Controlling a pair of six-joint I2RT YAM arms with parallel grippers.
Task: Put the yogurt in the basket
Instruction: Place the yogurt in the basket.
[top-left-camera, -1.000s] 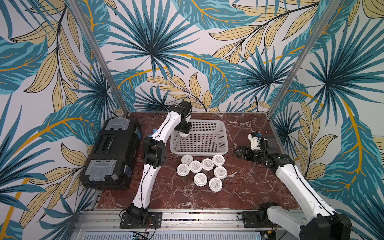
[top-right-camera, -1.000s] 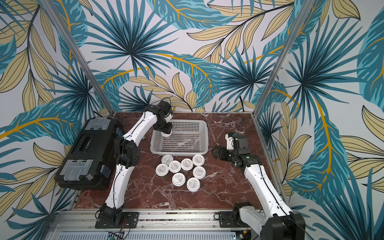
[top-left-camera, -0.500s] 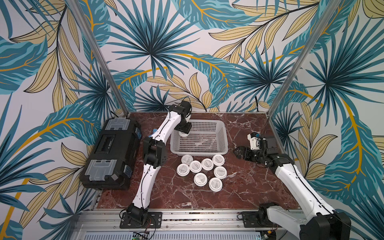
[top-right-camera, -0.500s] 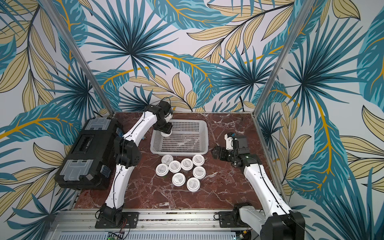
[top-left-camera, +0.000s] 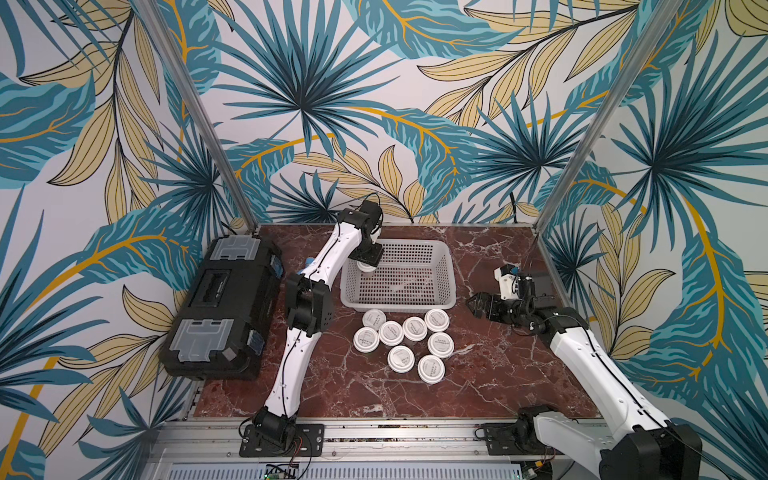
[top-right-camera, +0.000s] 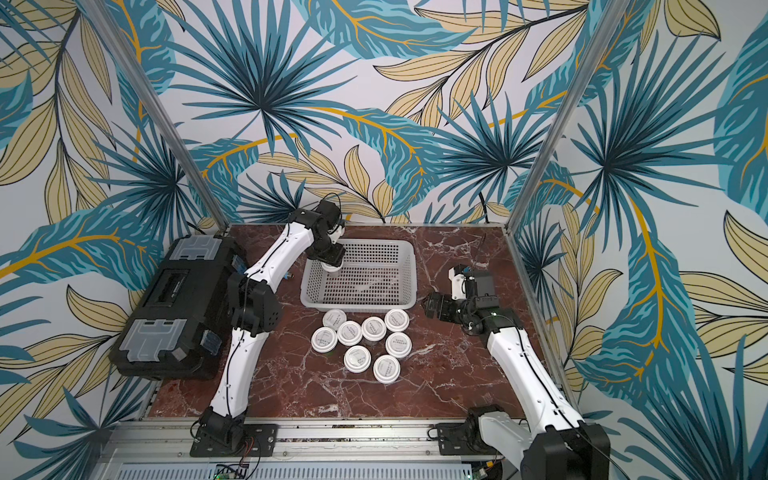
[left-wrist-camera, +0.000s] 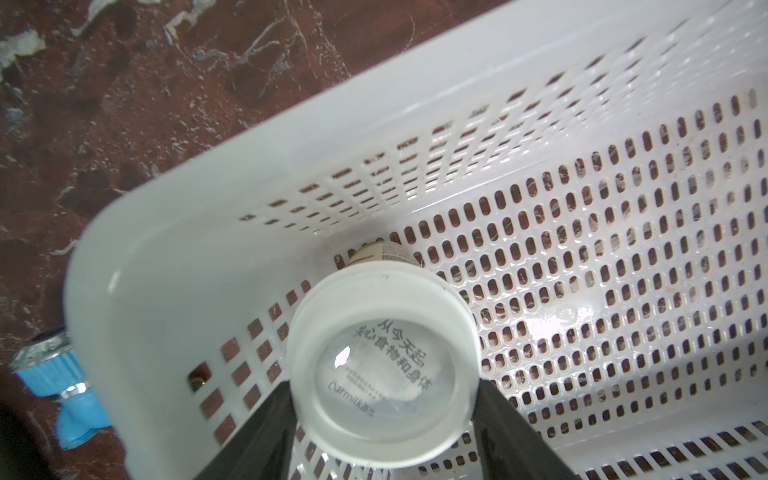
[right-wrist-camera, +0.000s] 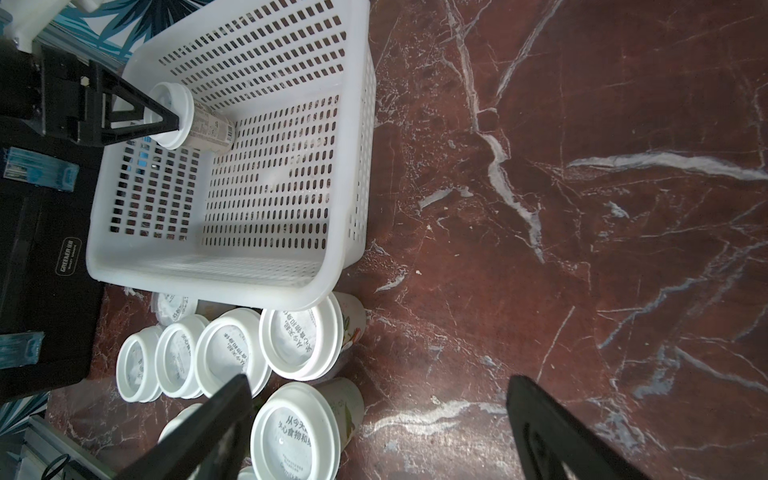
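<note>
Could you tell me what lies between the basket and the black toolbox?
In a top view, the left arm's white link crosses that gap; the left wrist view shows a small blue fitting on the marble beside the basket.

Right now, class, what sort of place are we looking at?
Probably a robot test booth: two arms bolted to a rail, a marble tabletop walled with leaf-print panels, yogurt cups staged beside a basket.
</note>
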